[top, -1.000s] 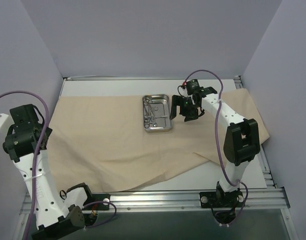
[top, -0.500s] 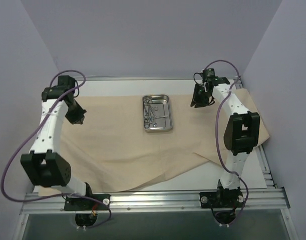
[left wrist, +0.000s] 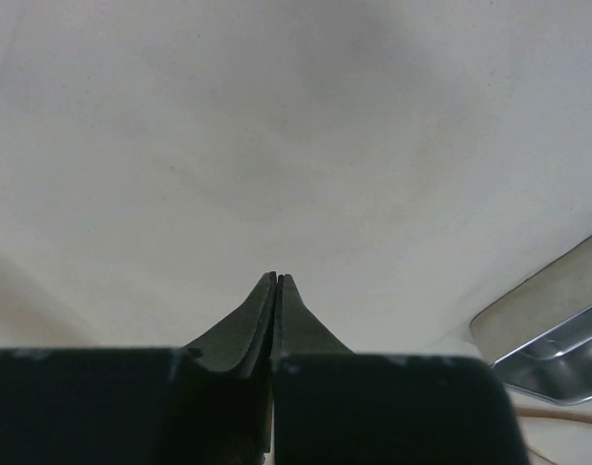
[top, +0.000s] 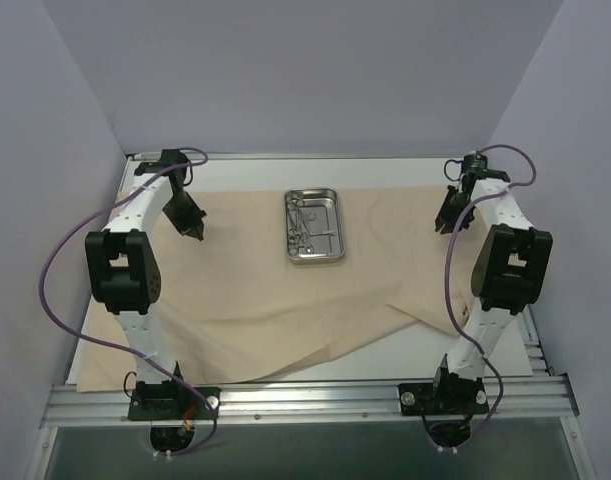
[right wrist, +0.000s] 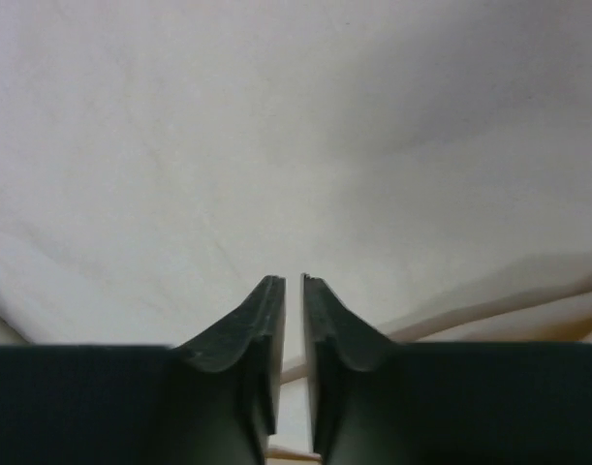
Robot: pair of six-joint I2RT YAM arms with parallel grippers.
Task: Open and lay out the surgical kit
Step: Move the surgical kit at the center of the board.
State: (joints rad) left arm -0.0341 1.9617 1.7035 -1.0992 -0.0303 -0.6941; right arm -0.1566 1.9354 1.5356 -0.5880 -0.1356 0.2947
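At the far left of the table (top: 245, 175), the L gripper (left wrist: 277, 279) is shut tight, tips pressed together, nothing seen btwn them. It points down at the beige cloth wrap (top: 235, 290); if it touches, can't tell from up top. The R gripper (right wrist: 293, 281), far right, has just a thin gap w/ nothing in it, over the same cloth. Btwn the two, the steel tray (top: 315, 260) sits on the cloth, silver tools (top: 303, 225) lying inside.
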